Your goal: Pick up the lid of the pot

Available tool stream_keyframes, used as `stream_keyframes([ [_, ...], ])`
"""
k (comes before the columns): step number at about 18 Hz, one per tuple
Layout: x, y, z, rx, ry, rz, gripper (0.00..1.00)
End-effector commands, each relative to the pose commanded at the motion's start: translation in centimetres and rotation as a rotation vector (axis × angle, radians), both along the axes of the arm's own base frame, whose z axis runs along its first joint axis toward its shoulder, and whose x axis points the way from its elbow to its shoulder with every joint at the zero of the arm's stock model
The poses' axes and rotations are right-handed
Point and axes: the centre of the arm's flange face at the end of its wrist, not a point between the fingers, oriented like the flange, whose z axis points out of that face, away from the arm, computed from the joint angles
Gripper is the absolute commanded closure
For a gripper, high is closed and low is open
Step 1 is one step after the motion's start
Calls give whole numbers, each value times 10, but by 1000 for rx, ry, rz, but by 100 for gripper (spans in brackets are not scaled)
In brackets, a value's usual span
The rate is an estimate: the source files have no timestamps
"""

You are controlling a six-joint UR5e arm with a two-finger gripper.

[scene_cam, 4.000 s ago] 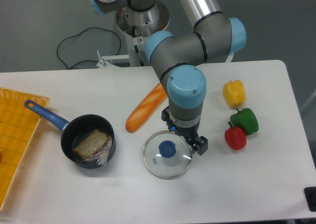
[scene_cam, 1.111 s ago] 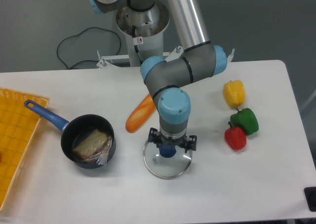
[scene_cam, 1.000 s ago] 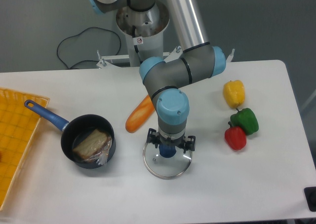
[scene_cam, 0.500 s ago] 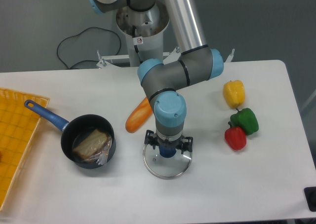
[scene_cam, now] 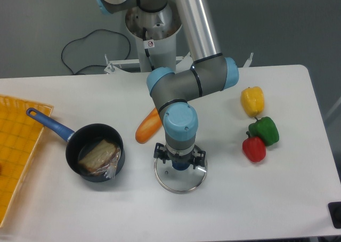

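Jaws parted, the arm [scene_cam: 180,111] had shifted until the blue knob [scene_cam: 180,165] of the pot lid [scene_cam: 180,183] showed centred between them, seemingly ready for gripping.

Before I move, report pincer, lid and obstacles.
Pincer open, over the blue knob. Lid on table, not lifted. Long orange item beside lid, not between pincer and knob.

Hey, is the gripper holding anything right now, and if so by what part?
Nothing: the gripper is open over the blue knob of the pot lid.
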Motion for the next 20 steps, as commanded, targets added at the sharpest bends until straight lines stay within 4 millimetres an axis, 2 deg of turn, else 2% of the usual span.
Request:
stream_keyframes([
  [5, 2, -3, -3, -5, -6, -46, 7],
  [8, 2, -3, -3, -5, -6, -46, 13],
  [13, 2, -3, -2, -4, -5, -46, 33],
  [20, 2, -3, -2, -4, -5, -48, 52],
])
